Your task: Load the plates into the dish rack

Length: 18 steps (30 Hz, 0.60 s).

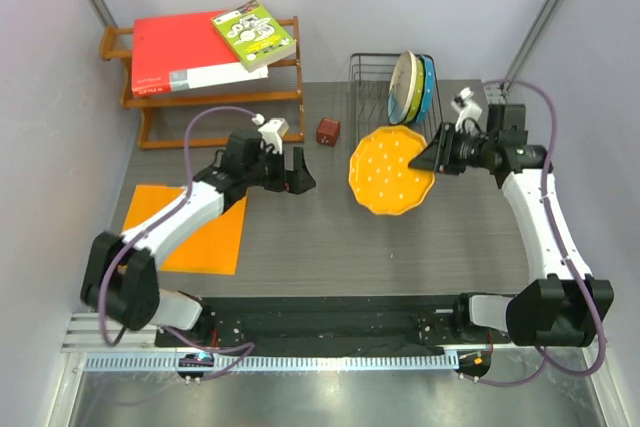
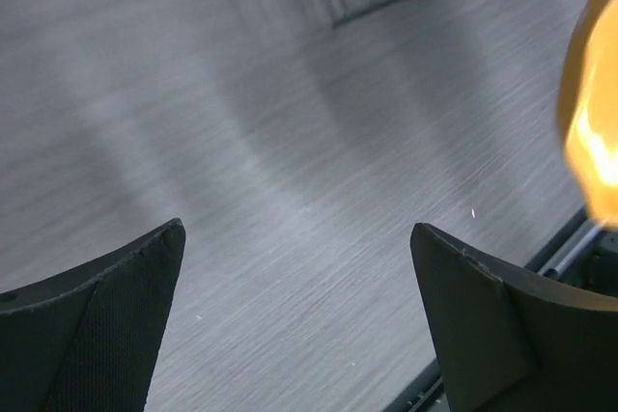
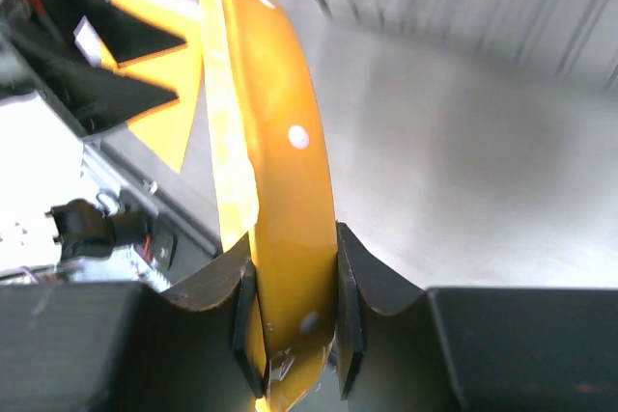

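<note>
Grey wood-grain tbl — pale walls (orange plate in R hand)

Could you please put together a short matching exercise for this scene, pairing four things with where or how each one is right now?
Things:
1. orange-yellow plate
2. blue plate
3. green book
4. left gripper

Places or states:
A. standing in the dish rack
B. open, holding nothing
C. clamped at its rim by the right gripper
D. lying on the red book on the wooden shelf

Pairs: 1-C, 2-A, 3-D, 4-B
</note>
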Tool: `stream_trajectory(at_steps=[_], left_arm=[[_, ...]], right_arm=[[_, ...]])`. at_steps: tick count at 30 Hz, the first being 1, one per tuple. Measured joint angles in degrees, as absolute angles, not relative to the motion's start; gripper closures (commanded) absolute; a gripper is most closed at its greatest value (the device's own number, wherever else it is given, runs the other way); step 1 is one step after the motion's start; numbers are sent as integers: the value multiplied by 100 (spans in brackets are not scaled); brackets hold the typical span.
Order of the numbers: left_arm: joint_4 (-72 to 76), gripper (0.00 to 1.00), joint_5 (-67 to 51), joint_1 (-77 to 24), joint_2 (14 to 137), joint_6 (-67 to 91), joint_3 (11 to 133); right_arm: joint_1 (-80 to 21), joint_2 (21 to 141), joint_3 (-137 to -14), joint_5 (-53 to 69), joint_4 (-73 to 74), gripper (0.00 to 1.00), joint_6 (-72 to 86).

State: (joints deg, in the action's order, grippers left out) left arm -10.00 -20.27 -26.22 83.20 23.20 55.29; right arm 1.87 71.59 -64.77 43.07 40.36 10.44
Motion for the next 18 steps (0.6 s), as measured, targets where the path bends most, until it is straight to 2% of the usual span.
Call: stream_trajectory(at_steps=[4,7,13,18], left_arm=[[-1280,1,-1527,-2718,7454,1793,5548],[-1498,1,-1251,-2753,7312,1612,5540],[-1815,1,-998,-2746,7122,1424,5465],[-1793,1,-989,-2709,6692,1400,5376]], right_arm=[[185,7140,-7885,3968,4283,99,899],[154,7140,-8667,3245,4115,99,895],[150,7293,-9242,1490,3166,99,893],[45,8232,-9911,309,2768,99,770]])
